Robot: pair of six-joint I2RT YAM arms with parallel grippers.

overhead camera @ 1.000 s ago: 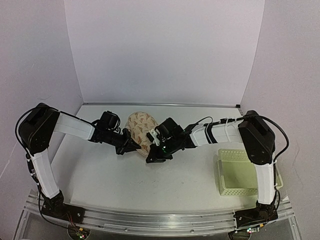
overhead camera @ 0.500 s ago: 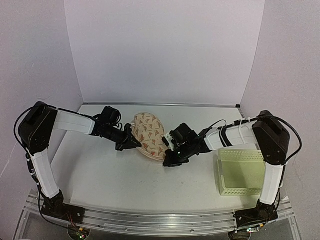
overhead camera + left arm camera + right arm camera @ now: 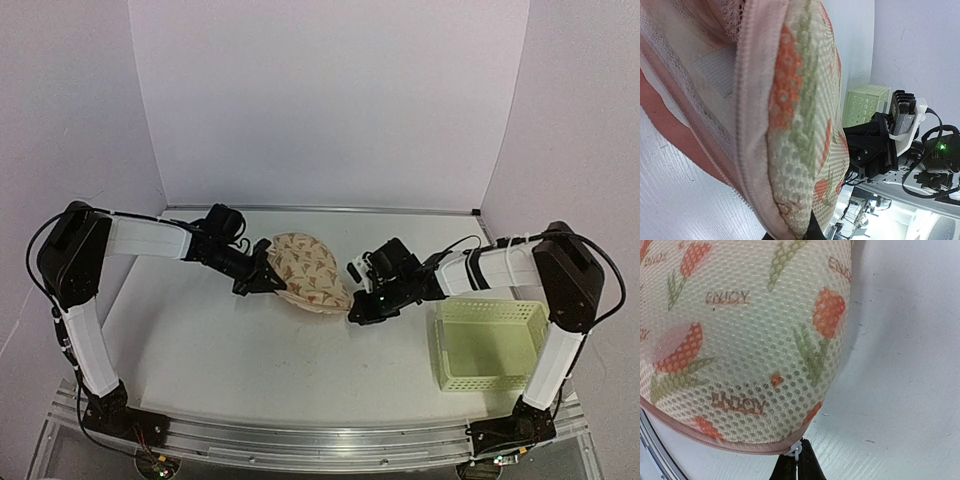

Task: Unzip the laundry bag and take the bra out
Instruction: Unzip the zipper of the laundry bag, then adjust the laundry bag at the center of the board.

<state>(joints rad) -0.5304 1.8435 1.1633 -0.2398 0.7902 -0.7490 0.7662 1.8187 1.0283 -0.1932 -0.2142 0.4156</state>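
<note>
Laundry bag (image 3: 740, 330) mesh printed "ENJOY"; right gripper (image 3: 796, 466) pinching zip pull (image 3: 795, 450).

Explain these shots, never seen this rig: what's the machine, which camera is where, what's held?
Two robot arms are bolted at the near edge of a table, each ending in a two-finger gripper. The wide picture is from a fixed camera above and behind them; the close-ups are from cameras on each wrist. Between the grippers is a printed mesh laundry bag; a pale green lattice basket stands on the table at the right. The left gripper is shut on one end of the bag; the right gripper is shut on the zip pull at the other end. Pinkish fabric shows inside the opened zip, possibly the bra.
</note>
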